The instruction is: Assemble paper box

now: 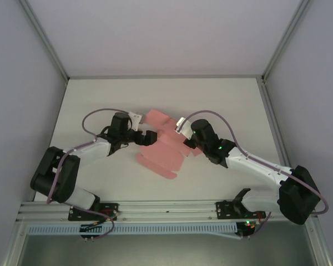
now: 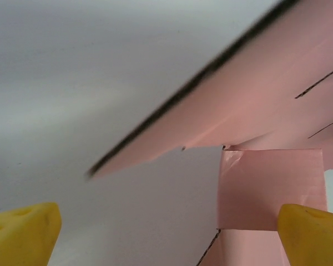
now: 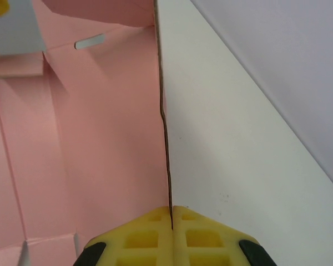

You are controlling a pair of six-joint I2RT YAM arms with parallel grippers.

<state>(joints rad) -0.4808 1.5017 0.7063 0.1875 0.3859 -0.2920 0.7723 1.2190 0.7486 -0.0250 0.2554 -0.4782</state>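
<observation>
- The white table [image 1: 100, 100] carries the work; both arms reach in from its near edge towards the middle.
- The paper box [image 1: 164, 152] is a pink die-cut sheet, not yet formed, lying mid-table between the two wrists. Its long axis runs roughly far to near, slanted a little.
- The right gripper [image 1: 187, 143] is at the sheet's right side. Its wrist view shows the yellow pads [image 3: 139, 235] clenched on a raised card edge, which runs straight ahead from the seam between them.
- The left gripper [image 1: 149, 138] sits just beside the sheet's left edge, jaws released and spread wide, holding nothing. Its yellow fingertips [image 2: 28, 227] frame bare table and pink card.
- A small square flap [image 2: 272, 188] lies ahead of the left jaws, off towards one fingertip rather than centred in the gap.
- A narrow slot [image 3: 90, 41] shows in the panel ahead of the right wrist.
- Judgement: with the right arm pinning the sheet, the left arm is the free one and nearest that flap; it would need to shift sideways to centre the flap before folding.
</observation>
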